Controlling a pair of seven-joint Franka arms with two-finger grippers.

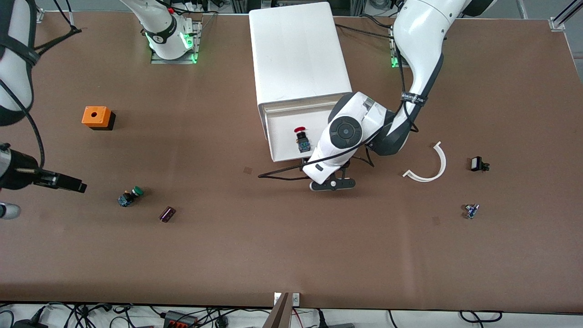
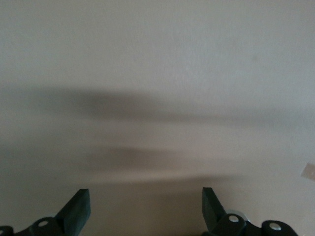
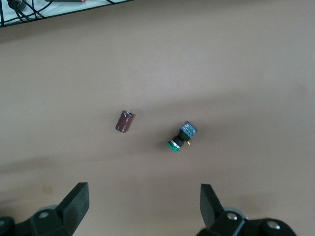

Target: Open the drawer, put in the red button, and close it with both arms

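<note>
At the top centre of the front view, the white cabinet (image 1: 298, 54) stands on the brown worktop (image 1: 273, 246) with its top drawer (image 1: 284, 136) pulled out toward the camera, and the red button (image 1: 301, 138) lies inside that drawer, red cap pointing up the frame toward the cabinet. Just right of it in the frame, the left arm (image 1: 419, 59) bends down from the upper right so that its wrist covers the drawer's corner, and the left gripper (image 1: 332, 184) sits low at the drawer's front edge; its wrist view shows both fingers (image 2: 78, 209) spread wide apart with only a blurred pale surface between them. At the left edge of the frame the right arm (image 1: 13, 59) is moving, its right gripper (image 1: 68, 183) over the green button and the maroon cylinder with the fingers (image 3: 74, 204) likewise wide apart and holding nothing. Lower left of centre lie a green button (image 1: 130, 196) and, lower and a little right of it, a small maroon cylinder (image 1: 167, 214). An orange box (image 1: 97, 117) stands higher up on the left. On the right side of the frame rest a curved white strip (image 1: 432, 168), a small black part (image 1: 477, 164) and a tiny blue part (image 1: 471, 211).
</note>
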